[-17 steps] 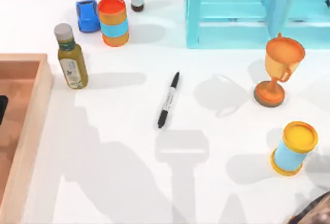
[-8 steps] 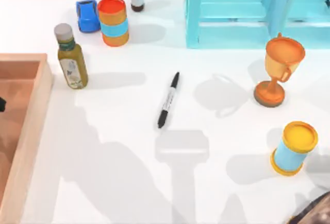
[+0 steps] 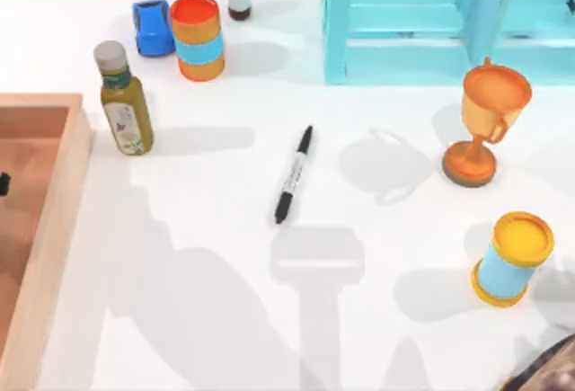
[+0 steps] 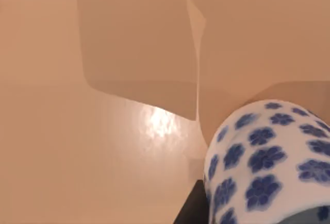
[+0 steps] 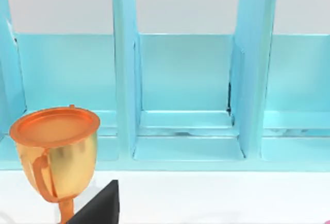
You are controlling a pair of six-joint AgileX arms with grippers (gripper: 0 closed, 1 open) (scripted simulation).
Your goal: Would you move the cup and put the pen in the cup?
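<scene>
- one cup [image 4: 268,162] close to left gripper's camera, over wooden tray [image 3: 54,202]; finger state: cannot tell.
- lift clear of tray wall, set upright near pen [image 3: 294,174] on bench [image 3: 207,256].

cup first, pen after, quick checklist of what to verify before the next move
1. Cup located: ok, close in the left wrist view, against a wooden surface.
2. Left gripper's hold on the cup: cannot tell; its fingers are not clearly shown.
3. Pen reachable: ok, lying flat in the open middle of the table, nothing touching it.
4. Room to set the cup down near the pen: ok, bare table beside it.
5. Obstacles: ok, the bottle, trophy and cans stand apart from the pen.
6. Right arm parked at the top view's lower right corner: ok.
</scene>
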